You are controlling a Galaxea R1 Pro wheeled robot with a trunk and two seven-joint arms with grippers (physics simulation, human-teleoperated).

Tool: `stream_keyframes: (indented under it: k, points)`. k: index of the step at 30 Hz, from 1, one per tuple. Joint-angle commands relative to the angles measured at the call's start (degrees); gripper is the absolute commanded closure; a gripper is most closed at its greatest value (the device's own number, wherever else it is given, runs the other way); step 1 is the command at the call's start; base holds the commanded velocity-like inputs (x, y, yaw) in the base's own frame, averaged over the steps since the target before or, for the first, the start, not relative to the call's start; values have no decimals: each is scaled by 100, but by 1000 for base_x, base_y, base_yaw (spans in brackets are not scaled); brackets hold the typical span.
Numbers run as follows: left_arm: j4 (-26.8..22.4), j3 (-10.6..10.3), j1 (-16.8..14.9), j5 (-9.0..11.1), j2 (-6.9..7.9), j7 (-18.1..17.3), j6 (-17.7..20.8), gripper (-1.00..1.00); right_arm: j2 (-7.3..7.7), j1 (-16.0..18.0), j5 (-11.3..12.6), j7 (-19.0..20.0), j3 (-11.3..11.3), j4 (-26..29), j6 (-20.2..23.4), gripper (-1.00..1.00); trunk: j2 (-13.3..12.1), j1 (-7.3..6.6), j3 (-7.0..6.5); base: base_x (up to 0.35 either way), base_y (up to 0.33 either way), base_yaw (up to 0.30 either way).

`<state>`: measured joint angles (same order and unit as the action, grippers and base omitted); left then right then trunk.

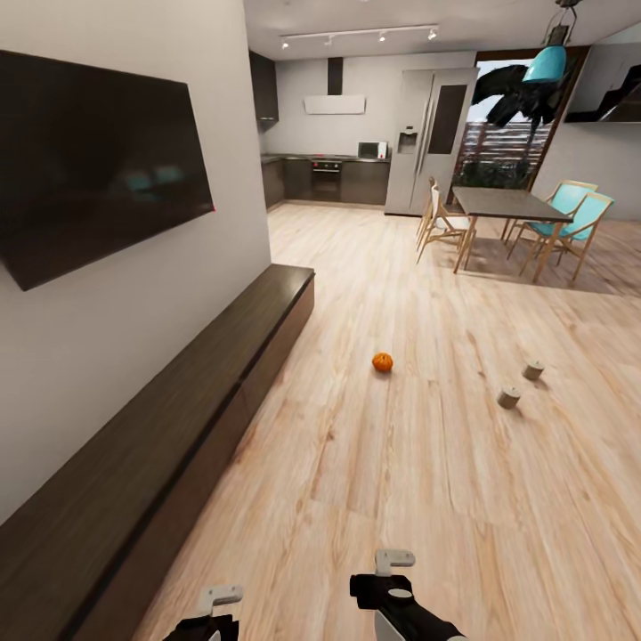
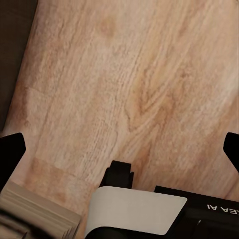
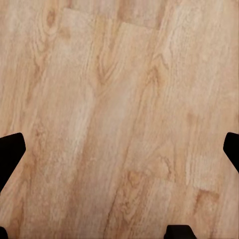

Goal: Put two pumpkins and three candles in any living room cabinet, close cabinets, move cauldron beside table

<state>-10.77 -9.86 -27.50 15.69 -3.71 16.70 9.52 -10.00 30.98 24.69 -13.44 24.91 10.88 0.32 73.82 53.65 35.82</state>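
Both end effectors [image 1: 303, 596] hover empty, well short of pumpkin [image 1: 382, 362].

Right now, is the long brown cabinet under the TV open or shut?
Shut. The cabinet shows flat dark fronts in one even line along the wall, with no drawer sticking out and no pale wood inside showing.

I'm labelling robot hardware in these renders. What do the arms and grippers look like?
Both arms are glossy black with white panels. In the head view the left gripper and right gripper show pale grey-white bracket-shaped parts on black bodies. The left wrist view shows black fingertips, a white curved cover and partial white lettering.
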Motion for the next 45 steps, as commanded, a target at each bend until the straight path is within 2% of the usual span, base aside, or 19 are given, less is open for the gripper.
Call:
stream_keyframes:
  k: [1, 31, 38, 45]
  points:
    - [-13, -48, 0, 48, 2, 35, 33, -100, 0, 4, 45, -36, 49, 1, 4, -100, 2, 1, 5, 155, 0, 0]
    - [-14, -49, 0, 48, 2, 35, 33, -100, 0, 4, 45, -36, 49, 1, 4, -100, 2, 1, 5, 155, 0, 0]
    - [-13, -47, 0, 48, 2, 35, 33, -100, 0, 4, 45, 174, 49, 1, 4, -100, 2, 1, 5, 155, 0, 0]
    - [-13, -46, 0, 48, 2, 35, 33, -100, 0, 5, 45, 209, 49, 1, 4, -100, 2, 1, 5, 155, 0, 0]
